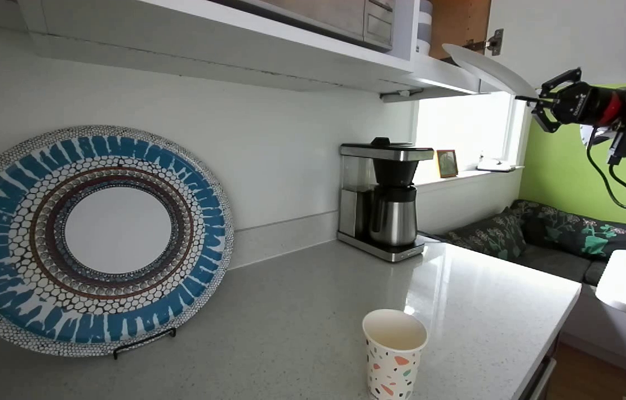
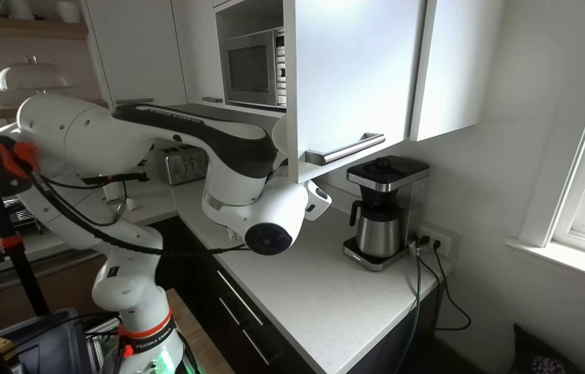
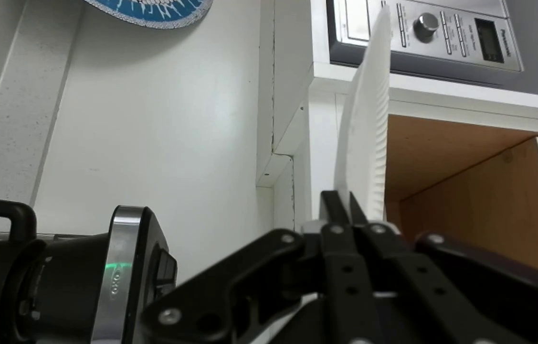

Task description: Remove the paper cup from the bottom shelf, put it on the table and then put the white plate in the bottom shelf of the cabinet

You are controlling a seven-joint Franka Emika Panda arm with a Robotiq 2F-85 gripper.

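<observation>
My gripper [image 1: 529,99] is shut on the rim of the white plate [image 1: 487,69] and holds it tilted in the air at the open cabinet [image 1: 460,22]. The plate's far edge is near the front of the bottom shelf [image 1: 446,75]; I cannot tell whether they touch. In the wrist view the plate [image 3: 366,119] stands edge-on between the fingertips [image 3: 345,200], in front of the shelf's white edge [image 3: 321,157]. The speckled paper cup [image 1: 395,361] stands upright on the countertop [image 1: 301,311]. In an exterior view the cabinet door [image 2: 354,67] hides the gripper.
A coffee maker [image 1: 382,200] stands on the countertop below the cabinet. A large patterned plate [image 1: 118,233] leans upright on a stand by the wall. A microwave [image 2: 250,67] sits beside the cabinet. A wooden divider [image 3: 493,200] shows inside the cabinet.
</observation>
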